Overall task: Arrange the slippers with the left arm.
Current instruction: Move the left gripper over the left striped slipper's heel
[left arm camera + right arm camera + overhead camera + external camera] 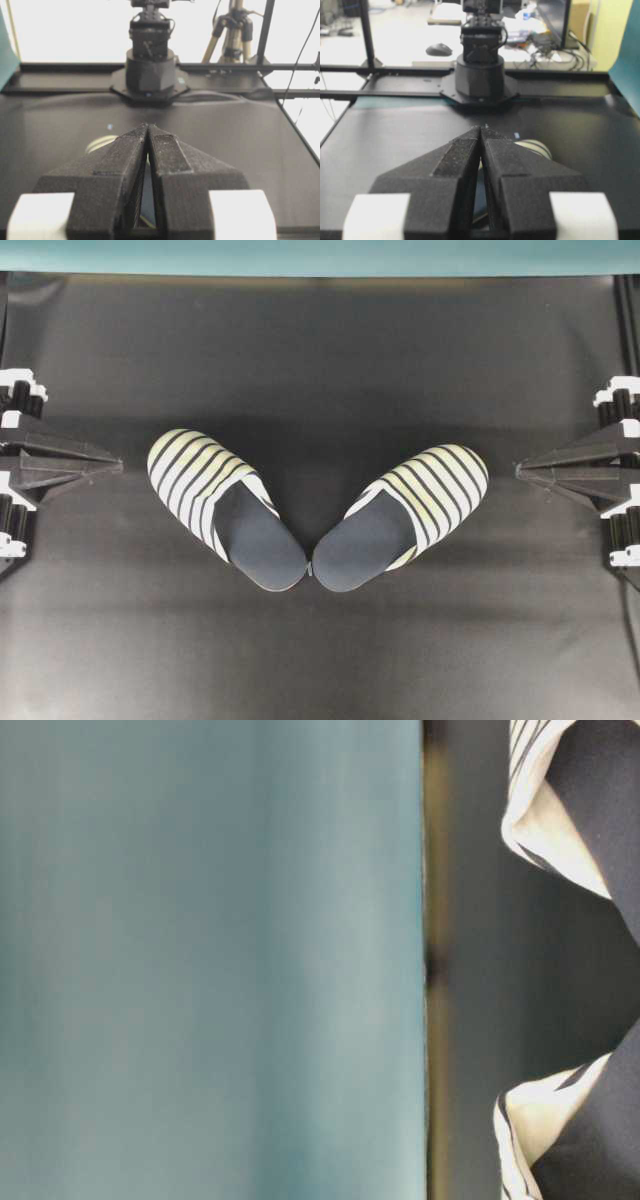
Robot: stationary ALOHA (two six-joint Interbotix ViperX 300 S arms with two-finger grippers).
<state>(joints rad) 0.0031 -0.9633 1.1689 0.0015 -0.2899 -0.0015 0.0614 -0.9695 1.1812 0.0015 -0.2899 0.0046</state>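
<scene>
A: Starting at the left gripper (118, 467); it sits at the left edge of the overhead view, fingers pressed together to a point, gripping nothing; in its own wrist view the two black fingers (127, 165) meet at the tip, with only a thin slit between them lower down.

B: And the right gripper (520, 470) mirrors it on the other side; clenched too, empty, parked at the far edge; both look like they are resting in a start pose, I'd say, well apart from the footwear.

A: Out from there, the black table mat (320, 350); and in the middle, the slippers; the left slipper (222, 506) and the right slipper (402, 516).

B: Look at how they lie; the heels nearly touch at the centre, near the lower middle of the overhead view, and the striped toe covers splay outward and up; a V shape.

A: So the left one's long axis runs from the lower right up to the upper left; the right one's runs from the lower left up to the upper right; toes pointing away from each other.

B: My read is that nothing is arranged yet; the job would be to swing them parallel, toes the same way; the nearer slipper's toe points towards the left gripper, so that looks like the handy end.

A: The table-level view is mostly teal backdrop (210, 960); only slivers of the pair at its right edge.
</scene>
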